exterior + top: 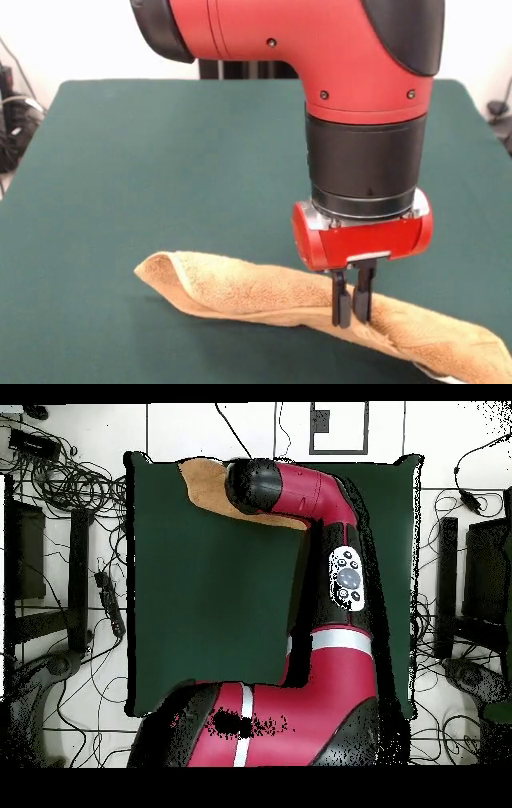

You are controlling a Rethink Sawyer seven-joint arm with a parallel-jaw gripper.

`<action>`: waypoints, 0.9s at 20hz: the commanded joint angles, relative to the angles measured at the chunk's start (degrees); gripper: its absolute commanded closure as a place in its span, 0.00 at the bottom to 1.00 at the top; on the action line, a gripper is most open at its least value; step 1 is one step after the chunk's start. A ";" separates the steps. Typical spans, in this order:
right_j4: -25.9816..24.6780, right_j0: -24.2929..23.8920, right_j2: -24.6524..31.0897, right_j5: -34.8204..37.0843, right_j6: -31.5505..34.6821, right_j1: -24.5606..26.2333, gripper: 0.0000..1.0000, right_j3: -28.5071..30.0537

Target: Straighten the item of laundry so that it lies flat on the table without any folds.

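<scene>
The item of laundry [248, 290], an orange-tan terry towel, lies bunched into a long folded strip across the near part of the green table [160, 160], and its right end reaches the picture's lower right corner. My gripper [352, 308] points straight down onto the strip's middle. Its two black fingers [342, 300] are nearly together and pinch a ridge of cloth. In the overhead view only the towel's left end [205, 484] and a strip of it just below the arm show near the table's [200, 604] top edge. The arm covers the rest of it and the gripper.
The towel lies close to one table edge. Cables and dark equipment [70, 484] lie on the floor around the table. A bundle of cables [12, 128] sits beyond the table's left side in the front view.
</scene>
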 commanded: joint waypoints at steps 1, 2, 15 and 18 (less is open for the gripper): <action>-0.54 5.19 -3.76 7.11 16.88 -0.60 1.00 3.40; -0.25 5.02 -4.85 19.97 14.84 -0.15 1.00 -0.18; 3.17 -3.31 1.21 -2.38 8.35 -19.97 1.00 19.92; 2.55 -2.97 1.10 -2.87 8.04 -20.40 1.00 20.05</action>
